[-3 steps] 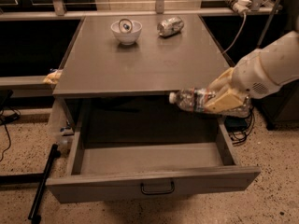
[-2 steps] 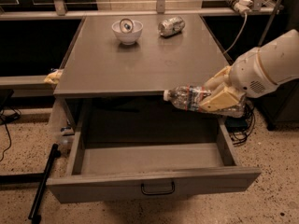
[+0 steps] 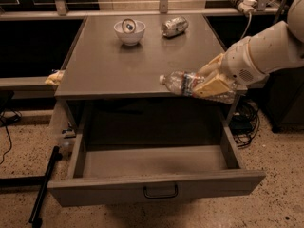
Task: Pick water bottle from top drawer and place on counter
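Observation:
My gripper (image 3: 209, 82) comes in from the right on a white arm and is shut on the water bottle (image 3: 183, 83). The clear ribbed bottle lies sideways in the tan fingers (image 3: 212, 86), its white cap pointing left. It hangs over the front right part of the grey counter (image 3: 109, 65), just above the surface. The top drawer (image 3: 156, 163) stands pulled open below, and its inside looks bare. A small black handle (image 3: 160, 192) sits at the centre of its front panel.
A white bowl (image 3: 129, 31) with a small object inside stands at the counter's back. A crushed silver can (image 3: 174, 26) lies to its right. A yellow-white object (image 3: 55, 77) sits on a ledge left of the counter. Cables lie on the floor at the right.
My gripper has carried the bottle to the left and a little up, from beside the counter's right front edge to over its front right part.

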You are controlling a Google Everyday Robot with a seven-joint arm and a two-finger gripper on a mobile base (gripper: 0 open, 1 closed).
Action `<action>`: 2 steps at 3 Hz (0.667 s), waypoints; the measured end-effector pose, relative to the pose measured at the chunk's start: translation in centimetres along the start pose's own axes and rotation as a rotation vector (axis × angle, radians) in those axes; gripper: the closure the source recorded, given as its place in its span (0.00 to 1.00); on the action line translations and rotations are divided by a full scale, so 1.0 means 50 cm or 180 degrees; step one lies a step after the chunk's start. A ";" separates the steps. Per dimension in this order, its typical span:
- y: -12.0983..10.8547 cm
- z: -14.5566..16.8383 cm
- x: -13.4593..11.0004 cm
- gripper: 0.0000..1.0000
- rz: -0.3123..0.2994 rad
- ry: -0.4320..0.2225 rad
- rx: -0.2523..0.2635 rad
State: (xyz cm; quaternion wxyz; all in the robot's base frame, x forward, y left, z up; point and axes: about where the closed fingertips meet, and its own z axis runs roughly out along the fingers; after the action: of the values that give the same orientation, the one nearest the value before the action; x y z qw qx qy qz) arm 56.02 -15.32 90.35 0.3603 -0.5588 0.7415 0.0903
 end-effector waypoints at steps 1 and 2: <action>-0.077 0.037 -0.031 1.00 -0.0051 -0.0164 0.0108; -0.142 0.084 -0.055 1.00 -0.0063 -0.0309 0.0129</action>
State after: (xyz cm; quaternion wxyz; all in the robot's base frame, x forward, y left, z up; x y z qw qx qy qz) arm 64.50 -13.52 90.97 0.4079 -0.5536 0.7193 0.0988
